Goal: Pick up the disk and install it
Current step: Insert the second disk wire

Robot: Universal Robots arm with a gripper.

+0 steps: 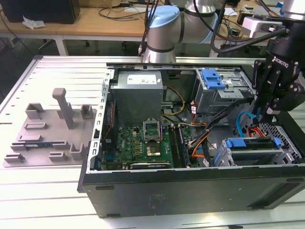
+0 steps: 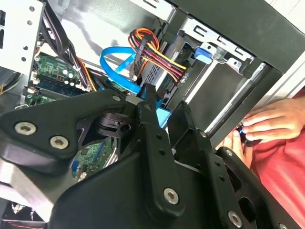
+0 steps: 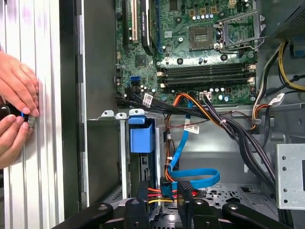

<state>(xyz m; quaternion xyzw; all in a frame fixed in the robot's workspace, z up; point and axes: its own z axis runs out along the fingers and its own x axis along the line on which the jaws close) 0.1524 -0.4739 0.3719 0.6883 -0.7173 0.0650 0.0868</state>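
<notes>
Gripper (image 1: 269,110) hangs over the open computer case (image 1: 190,183), on the exterior view's right, just above the drive cage (image 1: 288,151). In both wrist views the two black fingers (image 3: 143,202) stand parted, with a gap between them and nothing clamped; jaws released. In the first wrist view the fingertips sit close to the red, yellow and black power leads (image 3: 159,191) and the flat blue data cable (image 3: 190,179), which loops beside them; whether a finger touches a cable I cannot tell. The disk (image 1: 252,144) stands on edge in the drive cage, narrow dark top edge between blue carrier rails, at the case's near edge in the exterior view; its blue rail end (image 3: 141,136) shows in the first wrist view, seated in the cage slot, apart from the fingers. A second cage with a blue latch (image 1: 213,79) sits farther back. Motherboard (image 1: 143,140) fills the case floor toward the exterior view's left, with the grey power supply (image 1: 138,95) behind it. A grey fixture tray (image 1: 52,131) rests on the slotted table (image 1: 57,71) outside the case. A person's hands (image 3: 16,102) pinch a small object just outside the case wall.
</notes>
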